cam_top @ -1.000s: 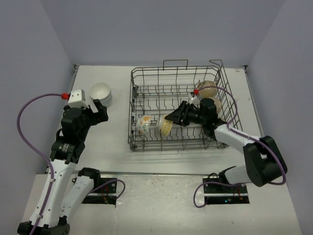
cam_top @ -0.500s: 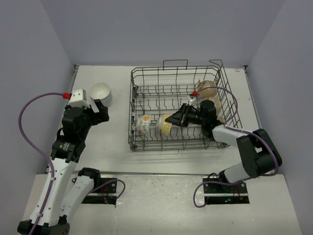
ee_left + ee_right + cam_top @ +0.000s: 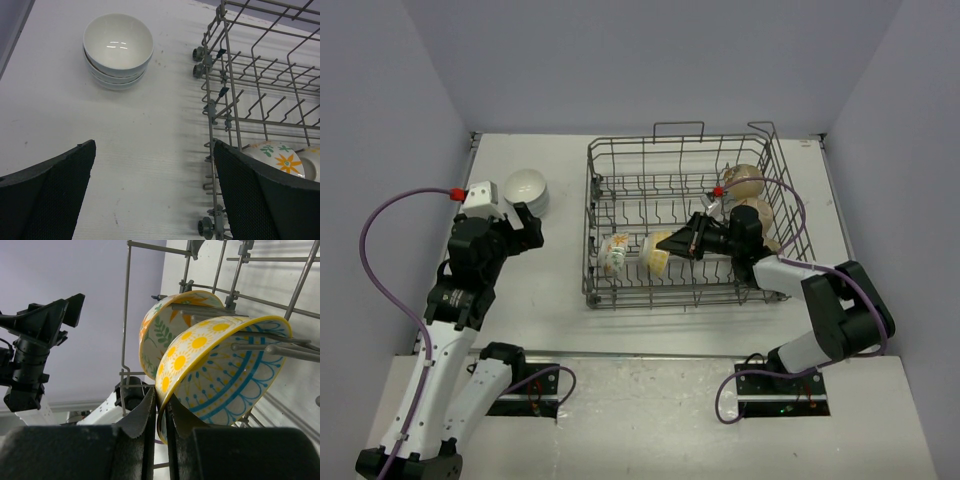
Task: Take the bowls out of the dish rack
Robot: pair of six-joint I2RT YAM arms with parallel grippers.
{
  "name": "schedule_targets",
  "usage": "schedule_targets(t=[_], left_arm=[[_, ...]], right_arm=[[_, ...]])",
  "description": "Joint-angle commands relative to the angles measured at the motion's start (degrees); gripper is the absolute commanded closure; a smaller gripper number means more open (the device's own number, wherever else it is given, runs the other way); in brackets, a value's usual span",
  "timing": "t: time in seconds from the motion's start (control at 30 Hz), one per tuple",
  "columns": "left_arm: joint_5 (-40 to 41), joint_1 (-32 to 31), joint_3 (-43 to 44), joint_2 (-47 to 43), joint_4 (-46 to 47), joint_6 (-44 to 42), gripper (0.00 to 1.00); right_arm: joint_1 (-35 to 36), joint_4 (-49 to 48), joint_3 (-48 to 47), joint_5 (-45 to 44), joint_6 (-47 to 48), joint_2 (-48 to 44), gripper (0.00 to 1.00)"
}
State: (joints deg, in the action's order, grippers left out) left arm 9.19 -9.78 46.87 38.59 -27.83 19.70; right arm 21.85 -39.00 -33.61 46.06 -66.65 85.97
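Note:
The dark wire dish rack [image 3: 590,215] holds two floral bowls on edge at its front left. My right gripper [image 3: 669,243] reaches into the rack and is shut on the rim of the yellow-and-blue floral bowl [image 3: 220,365], one finger inside and one outside. The orange floral bowl [image 3: 165,325] leans right behind it. Two beige bowls [image 3: 748,183] stand at the rack's right end. A stack of white bowls [image 3: 118,42] sits on the table left of the rack. My left gripper [image 3: 154,150] hangs open over bare table between that stack and the rack, holding nothing.
The rack's upright tines [image 3: 260,335] press against the held bowl's side. The rack's left wall [image 3: 215,100] stands close to my left gripper's right finger. A white table [image 3: 550,290] lies under everything, with grey walls on three sides.
My right gripper's jaws have closed onto the yellow floral bowl's rim, after the arm slid a little left in the rack. The left arm has barely moved.

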Motion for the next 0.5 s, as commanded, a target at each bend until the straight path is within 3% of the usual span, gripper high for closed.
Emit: schedule_targets(t=[0.0, 0.47], left_arm=[[0.2, -0.2, 0.0, -0.2, 2.5, -1.4, 0.00], [0.7, -0.2, 0.1, -0.2, 2.4, -1.4, 0.00]], right_arm=[[-0.4, -7.8, -1.7, 0.3, -0.8, -2.9, 1.00], [-2.3, -7.9, -4.9, 2.8, -0.6, -7.5, 1.00]])
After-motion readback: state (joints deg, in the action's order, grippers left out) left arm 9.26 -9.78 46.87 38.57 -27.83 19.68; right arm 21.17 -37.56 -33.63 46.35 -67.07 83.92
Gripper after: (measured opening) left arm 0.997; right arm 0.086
